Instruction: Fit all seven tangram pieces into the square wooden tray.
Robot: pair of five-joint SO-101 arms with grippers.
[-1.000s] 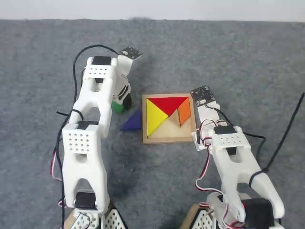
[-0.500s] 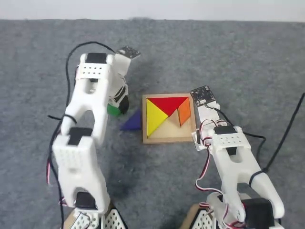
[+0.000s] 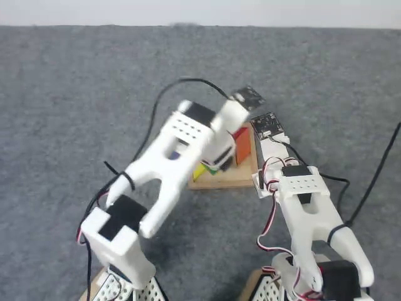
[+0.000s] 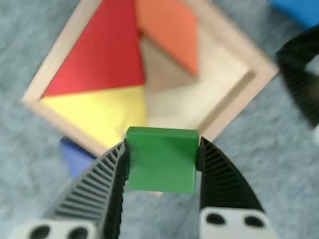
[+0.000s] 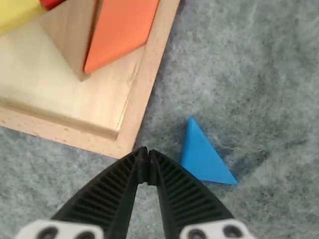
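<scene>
Two arms work at the grey desk (image 3: 75,75), and seven tangram pieces can be counted. The square wooden tray (image 5: 149,84) lies near the middle of the desk. Four pieces lie flat inside it: one red triangle (image 4: 104,55), one yellow triangle (image 4: 104,112) touching it along an edge, one small wood-coloured triangle, and one orange parallelogram (image 4: 169,30) on the side towards the desk's right edge. The rest of the tray floor is bare wood. The left gripper (image 4: 162,149) holds the fifth piece, one green square (image 4: 160,159). Its two ribbed fingers press on opposite sides of the square. It holds the square over the tray corner that faces the desk's near-left corner, above the rim beside the yellow triangle. How high the square is above the wood cannot be told. One dark blue piece (image 4: 75,157) lies on the desk just outside the tray, on the yellow triangle's side and partly hidden by the left gripper. One light blue triangle (image 5: 202,154) lies flat on the desk, just off the tray corner that faces the desk's near-right corner and apart from the rim. The right gripper (image 5: 145,167) hangs by that same corner, its fingers closed tip to tip with nothing between them. The light blue triangle is just beside it.
</scene>
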